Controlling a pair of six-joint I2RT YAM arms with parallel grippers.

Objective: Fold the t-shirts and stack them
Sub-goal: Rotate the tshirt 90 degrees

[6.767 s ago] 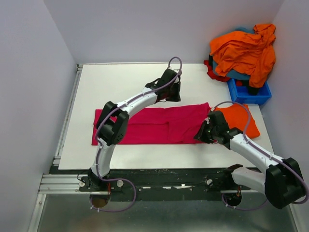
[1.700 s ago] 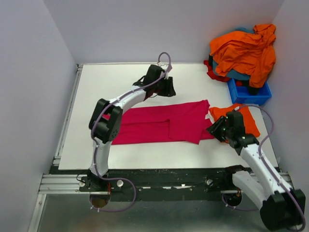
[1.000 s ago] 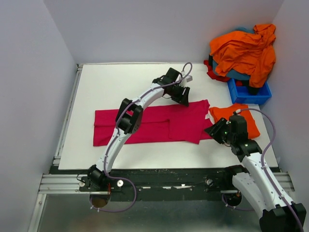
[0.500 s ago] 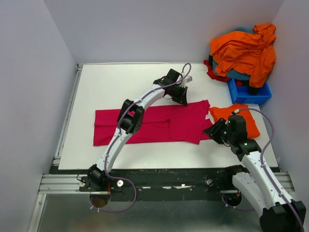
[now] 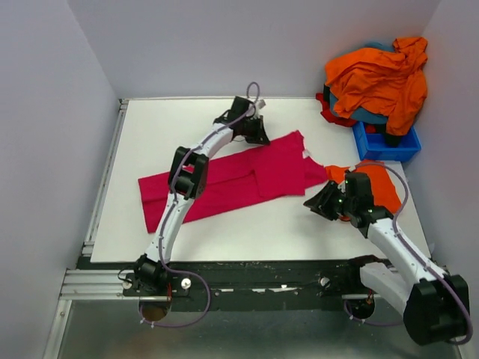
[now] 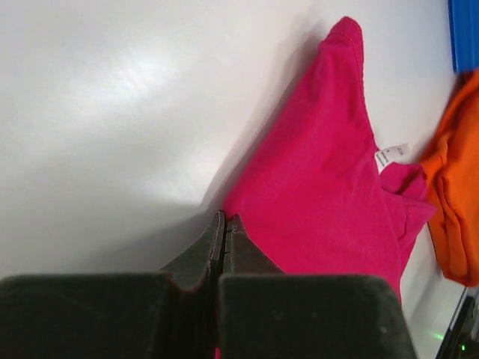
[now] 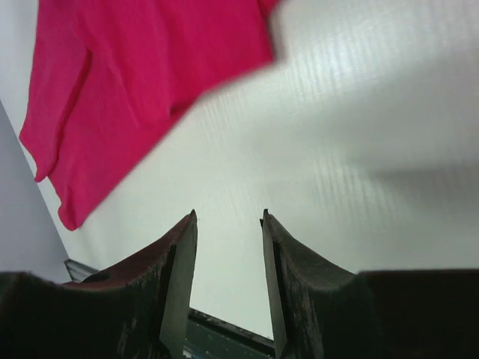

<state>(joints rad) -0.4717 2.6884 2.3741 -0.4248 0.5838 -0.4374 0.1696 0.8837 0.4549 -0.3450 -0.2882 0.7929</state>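
l tool (image 6: pixel 226 223) pinching pink tee (image 5: pixel 277 168) edge, r tool (image 7: pixel 228 218) spread over table (image 5: pixel 168 123)

Bright, even light from above fills the top view, leaving the white table (image 5: pixel 150 134) clean, the magenta-pink t-shirt (image 5: pixel 277 168) and orange t-shirts (image 5: pixel 382 75) vivid, and only soft, short shadows under the arms. In the left wrist view a broad patch of glare whitens the table at upper left, a soft grey shadow pools along the shirt's edge, and the left gripper (image 6: pixel 226 218) looms dark and unfocused at the bottom. The right wrist view is softer, with the shirt blurred at the top, a grey shadow band crossing the table at right and the right gripper (image 7: pixel 228 217) dim against it.
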